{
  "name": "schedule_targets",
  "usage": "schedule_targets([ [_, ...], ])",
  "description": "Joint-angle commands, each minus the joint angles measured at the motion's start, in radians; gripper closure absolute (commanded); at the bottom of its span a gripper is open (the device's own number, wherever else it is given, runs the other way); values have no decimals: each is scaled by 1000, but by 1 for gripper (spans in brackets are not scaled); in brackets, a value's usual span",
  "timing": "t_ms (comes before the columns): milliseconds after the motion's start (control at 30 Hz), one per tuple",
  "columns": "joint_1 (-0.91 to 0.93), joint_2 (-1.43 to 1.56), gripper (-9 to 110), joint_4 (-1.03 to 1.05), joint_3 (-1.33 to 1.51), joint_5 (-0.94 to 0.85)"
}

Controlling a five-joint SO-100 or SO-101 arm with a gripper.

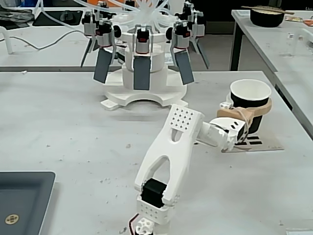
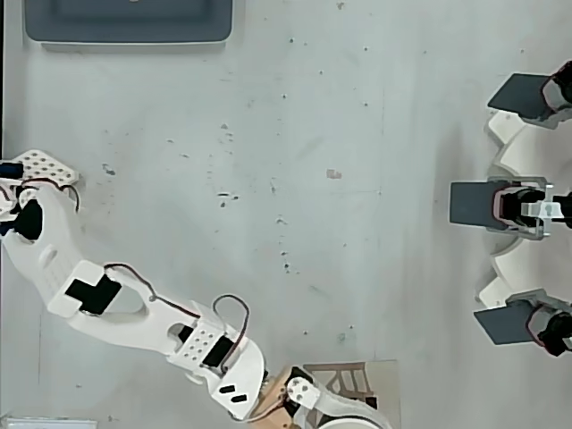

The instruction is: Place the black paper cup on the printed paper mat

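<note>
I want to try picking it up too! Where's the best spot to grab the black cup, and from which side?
Grab the black paper cup around its upper wall, just under the white rim, coming from the side. It stands upright with an open top and widens upward, so fingers there likely won't slip. The gripper holds it that way, coming from the left in the fixed view.

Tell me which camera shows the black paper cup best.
The fixed view: the black paper cup appears whole there, with its white rim, dark wall and the gripper clasped around it over the printed paper mat. The overhead view catches only a sliver of its rim at the bottom edge.
</note>
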Motion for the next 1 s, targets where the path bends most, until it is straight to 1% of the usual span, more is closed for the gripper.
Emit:
schedule_targets([
  [0,9,-29,91,9,-103,11],
  [267,9,-161,91,44,-255,26],
  [567,9,-207,91,35,-261,32],
  [967,31,-183,75,25,-233,32],
])
